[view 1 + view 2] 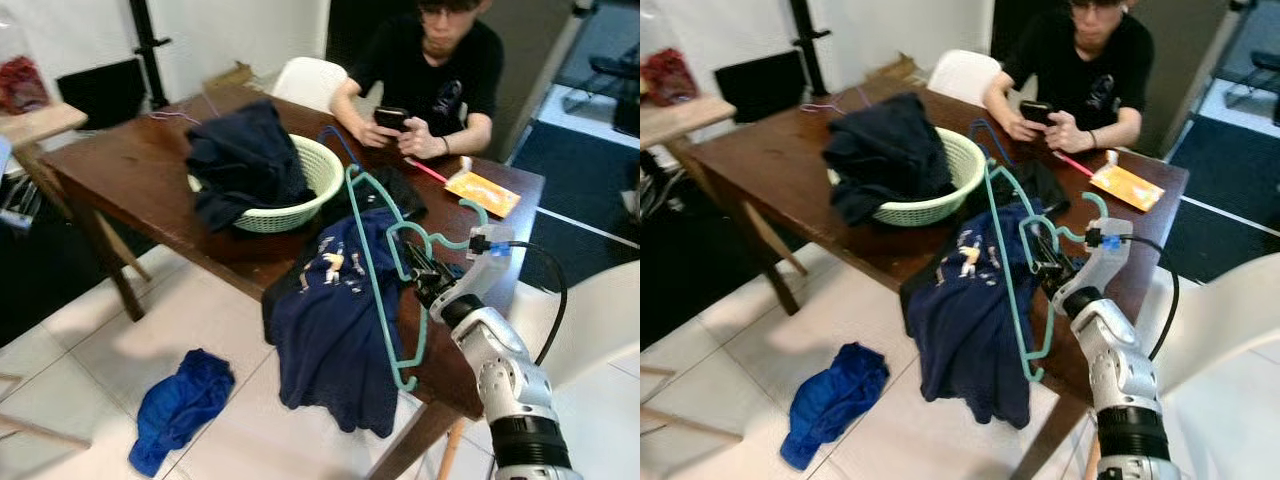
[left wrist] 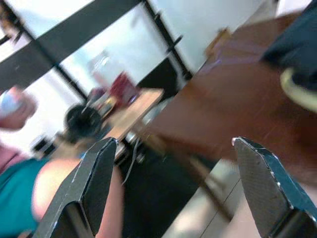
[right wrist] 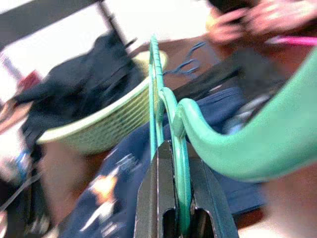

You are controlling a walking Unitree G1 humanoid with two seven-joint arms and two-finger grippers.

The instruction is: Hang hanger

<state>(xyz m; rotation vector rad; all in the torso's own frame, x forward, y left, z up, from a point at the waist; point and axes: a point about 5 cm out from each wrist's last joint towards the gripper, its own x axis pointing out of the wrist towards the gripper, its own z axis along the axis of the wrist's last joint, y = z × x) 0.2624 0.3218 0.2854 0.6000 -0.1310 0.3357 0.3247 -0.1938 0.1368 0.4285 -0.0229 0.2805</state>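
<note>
- At about 8 o'clock in our head view a blue cloth lies crumpled on the pale tiled floor, well apart from the table leg.
- Our left gripper is seen through its wrist camera with both black fingers spread wide and nothing between them; beyond them, blurred, are the table edge and a cluttered side desk.
- The brown wooden table runs from 10 o'clock toward 4 o'clock. On it, near 11 o'clock of centre, a pale green basket holds a heap of dark navy clothing that spills over its near rim.
- Just past the basket at 12 o'clock, a thin blue wire hanger lies on the tabletop.
- At centre a navy shirt with a small printed figure drapes over the table's near edge and hangs toward the floor.
- The green hanger stands tilted in front of that shirt, its long bar running from 12 o'clock down to 5 o'clock, held off the table.
- Our right gripper, at about 3 o'clock of centre, is clamped on the green hanger; the wrist view shows the thin green bar pinched between the two black fingers.
- Across the table at 1 o'clock a person in a black shirt sits holding a phone; a pink pen and an orange packet lie before them.
- A white chair stands at 4 o'clock, just beside our right arm.
</note>
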